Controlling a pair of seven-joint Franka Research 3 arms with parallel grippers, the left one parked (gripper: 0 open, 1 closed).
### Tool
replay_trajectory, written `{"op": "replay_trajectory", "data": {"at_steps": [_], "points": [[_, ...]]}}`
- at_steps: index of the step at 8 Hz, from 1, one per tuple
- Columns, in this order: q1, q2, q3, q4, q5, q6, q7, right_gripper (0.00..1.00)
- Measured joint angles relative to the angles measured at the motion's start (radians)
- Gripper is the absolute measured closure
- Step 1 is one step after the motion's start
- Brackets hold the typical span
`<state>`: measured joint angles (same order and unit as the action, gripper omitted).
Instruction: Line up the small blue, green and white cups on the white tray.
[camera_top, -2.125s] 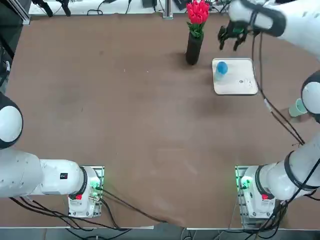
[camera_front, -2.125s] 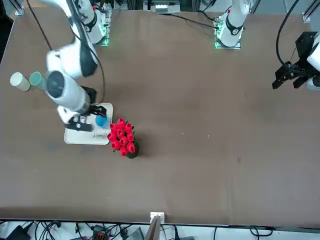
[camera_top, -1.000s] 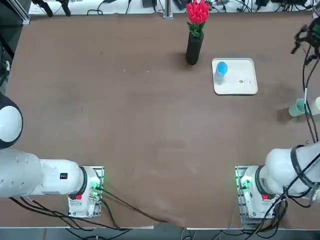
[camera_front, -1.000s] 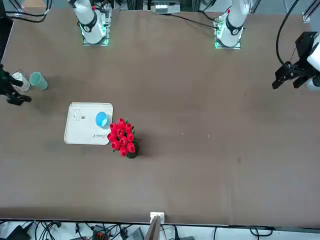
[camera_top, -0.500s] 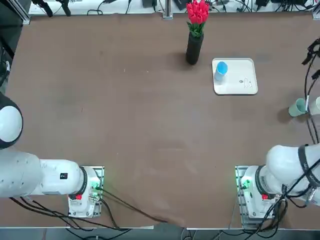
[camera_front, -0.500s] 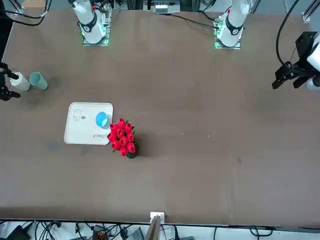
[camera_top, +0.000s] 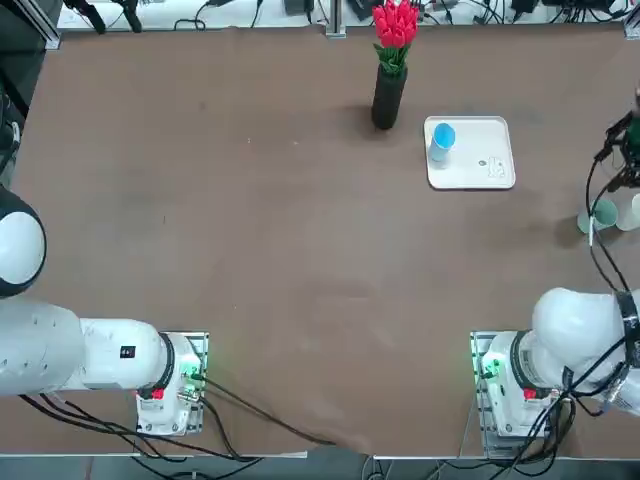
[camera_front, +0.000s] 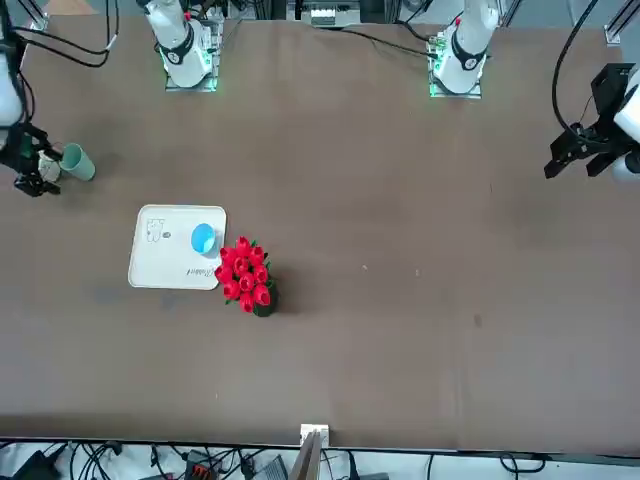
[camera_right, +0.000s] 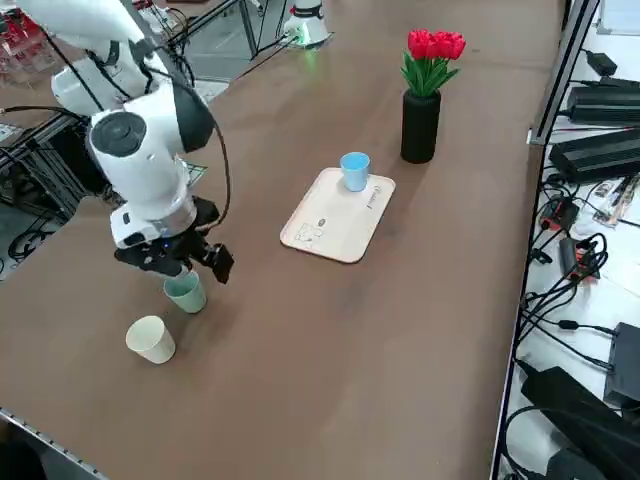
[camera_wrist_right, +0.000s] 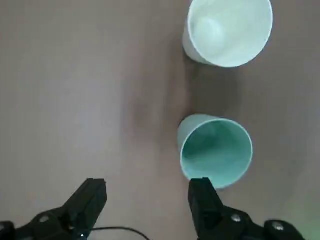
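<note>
The light blue cup (camera_top: 441, 137) (camera_right: 354, 170) stands upright in a far corner of the white tray (camera_top: 480, 172) (camera_right: 320, 228), on the side nearest the vase. Off the tray, near the table's right edge, the grey-green cup (camera_top: 603, 214) (camera_right: 186, 293) (camera_wrist_right: 215, 150) and the off-white cup (camera_right: 151, 339) (camera_wrist_right: 227, 30) stand upright side by side. My right gripper (camera_right: 180, 264) (camera_wrist_right: 150, 192) (camera_front: 30, 165) hovers open just above the green cup, offset to one side. One fingertip (camera_wrist_right: 200, 186) sits at that cup's rim, and nothing is between the fingers.
A tall black vase (camera_top: 388, 97) (camera_right: 420, 125) with red flowers stands just left of the tray. The cups sit close to the table's right edge (camera_right: 60, 420). Cables and equipment lie beyond the far edge.
My right gripper has swung from above the tray out to the table's right edge, then come in over the green and white cups. No cup has moved.
</note>
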<state>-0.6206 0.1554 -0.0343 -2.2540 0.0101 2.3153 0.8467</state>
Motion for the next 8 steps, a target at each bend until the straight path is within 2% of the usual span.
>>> {"op": "replay_trajectory", "data": {"at_steps": [2,5,7,8], "points": [[-0.042,0.002,0.0,-0.045,0.0,0.052,-0.03,0.0],[-0.061,0.009,0.0,-0.072,0.0,0.099,-0.052,0.0],[-0.071,0.023,0.0,-0.11,0.0,0.176,-0.064,0.07],[-0.073,0.033,0.0,-0.118,0.0,0.189,-0.071,0.14]]}}
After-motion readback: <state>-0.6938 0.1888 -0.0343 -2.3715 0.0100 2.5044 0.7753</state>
